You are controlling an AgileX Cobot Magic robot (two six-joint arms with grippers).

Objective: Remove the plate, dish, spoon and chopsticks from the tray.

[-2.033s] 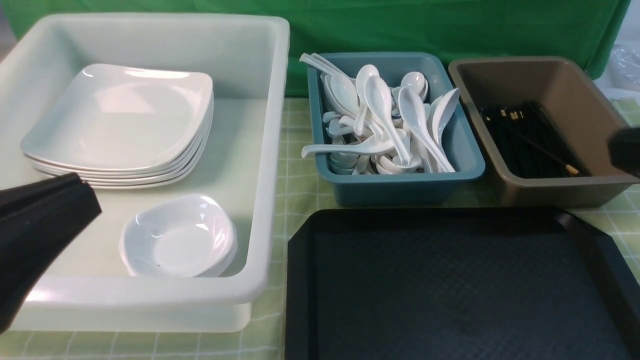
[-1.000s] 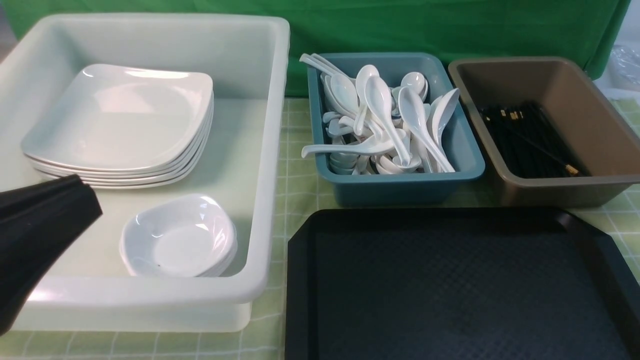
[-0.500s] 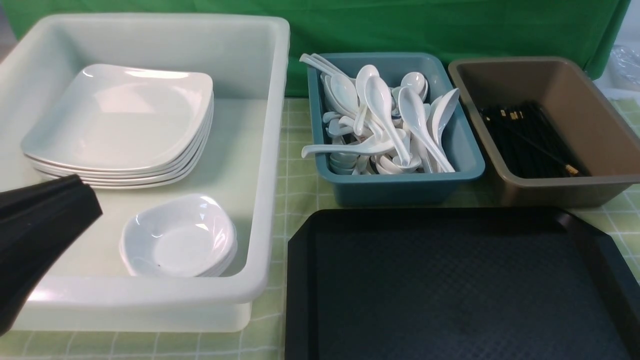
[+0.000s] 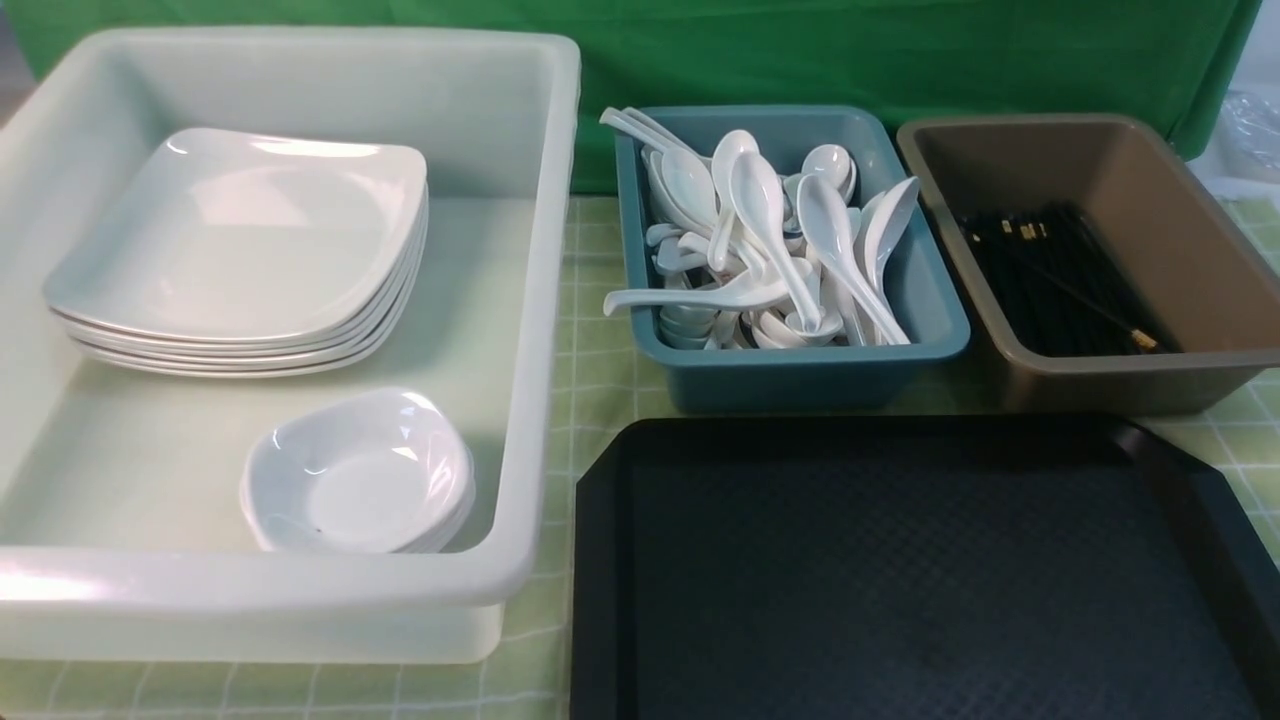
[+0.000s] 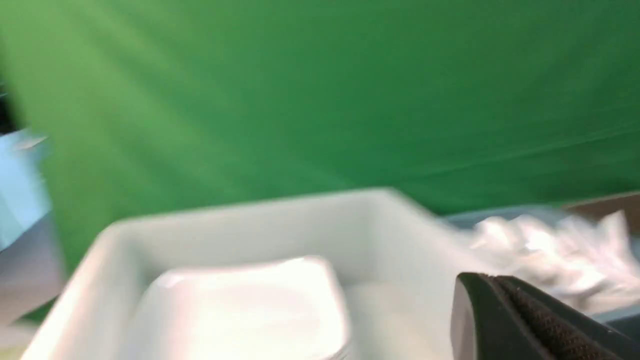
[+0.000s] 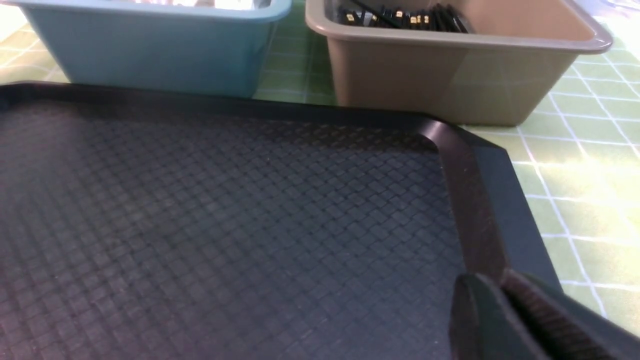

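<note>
Before you, the white tub (image 4: 545, 320) sits left of the blue bin (image 4: 800, 385); the brown bin (image 4: 1120, 385) stands right of that; a green curtain (image 4: 760, 50) hangs behind; beneath lies a checked cloth (image 4: 600, 380).

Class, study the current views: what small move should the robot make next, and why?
Probably none beyond keeping both arms back: the tray shows nothing on it, while plates and dishes sit in the white tub, spoons and chopsticks in bins.
</note>
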